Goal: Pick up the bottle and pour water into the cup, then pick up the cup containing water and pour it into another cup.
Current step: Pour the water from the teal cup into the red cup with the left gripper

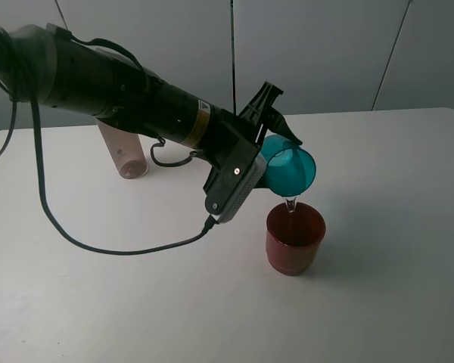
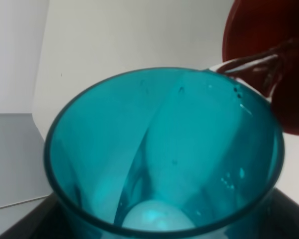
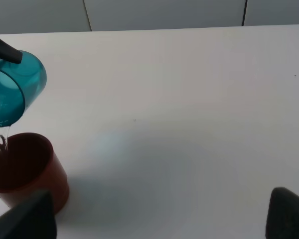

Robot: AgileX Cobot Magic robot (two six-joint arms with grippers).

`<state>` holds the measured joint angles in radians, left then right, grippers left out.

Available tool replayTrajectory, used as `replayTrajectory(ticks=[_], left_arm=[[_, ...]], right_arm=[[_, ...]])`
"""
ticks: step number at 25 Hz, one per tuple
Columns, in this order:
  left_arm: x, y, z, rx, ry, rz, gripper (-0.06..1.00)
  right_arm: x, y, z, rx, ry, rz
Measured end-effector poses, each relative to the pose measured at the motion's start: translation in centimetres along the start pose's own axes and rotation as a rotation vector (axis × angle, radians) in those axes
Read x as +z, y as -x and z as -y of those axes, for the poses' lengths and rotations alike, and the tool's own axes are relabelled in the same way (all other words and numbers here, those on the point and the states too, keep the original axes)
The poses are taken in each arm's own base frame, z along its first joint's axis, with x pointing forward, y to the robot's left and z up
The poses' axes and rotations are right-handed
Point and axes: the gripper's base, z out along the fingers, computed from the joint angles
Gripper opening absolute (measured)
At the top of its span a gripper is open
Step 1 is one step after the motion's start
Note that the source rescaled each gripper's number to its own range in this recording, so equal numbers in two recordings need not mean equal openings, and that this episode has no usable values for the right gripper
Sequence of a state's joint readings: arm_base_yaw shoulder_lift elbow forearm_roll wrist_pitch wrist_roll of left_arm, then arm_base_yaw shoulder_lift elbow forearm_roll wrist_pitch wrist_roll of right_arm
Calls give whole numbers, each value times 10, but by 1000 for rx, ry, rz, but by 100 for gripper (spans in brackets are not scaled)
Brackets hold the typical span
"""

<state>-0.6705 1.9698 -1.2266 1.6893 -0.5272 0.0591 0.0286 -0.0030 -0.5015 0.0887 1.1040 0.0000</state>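
My left gripper (image 1: pixel 272 130) is shut on the teal cup (image 1: pixel 290 169) and holds it tipped over, mouth down and forward, just above the dark-red cup (image 1: pixel 295 238). A thin stream of water runs from the teal rim into the red cup. The left wrist view looks into the teal cup (image 2: pixel 164 159), with the red cup (image 2: pixel 274 55) beyond its rim. The right wrist view shows the teal cup (image 3: pixel 12 92) over the red cup (image 3: pixel 27 172). The grey-brown bottle (image 1: pixel 125 155) is at the back left, partly hidden by the arm. My right gripper (image 3: pixel 159 219) is open and empty, to the right of the cups.
The white table (image 1: pixel 378 287) carries everything. The left arm's black cable (image 1: pixel 113 249) loops over the table's left half. A grey wall runs behind the table's far edge (image 1: pixel 378 112).
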Motion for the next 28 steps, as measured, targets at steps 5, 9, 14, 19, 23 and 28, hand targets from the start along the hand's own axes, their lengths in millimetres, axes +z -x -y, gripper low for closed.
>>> replayTrajectory(ticks=[5, 9, 14, 19, 23, 28], left_arm=[[0, -1, 0, 26, 0, -10, 28], [0, -1, 0, 37, 1, -13, 28], [2, 4, -1, 74, -1, -3, 28], [3, 5, -1, 94, -2, 1, 28], [4, 6, -1, 130, -3, 2, 28], [4, 6, -1, 150, -3, 2, 28]], right_arm=[[0, 0, 0, 0, 0, 0], [0, 0, 0, 0, 0, 0], [0, 0, 0, 0, 0, 0], [0, 0, 0, 0, 0, 0], [0, 0, 0, 0, 0, 0], [0, 0, 0, 0, 0, 0]])
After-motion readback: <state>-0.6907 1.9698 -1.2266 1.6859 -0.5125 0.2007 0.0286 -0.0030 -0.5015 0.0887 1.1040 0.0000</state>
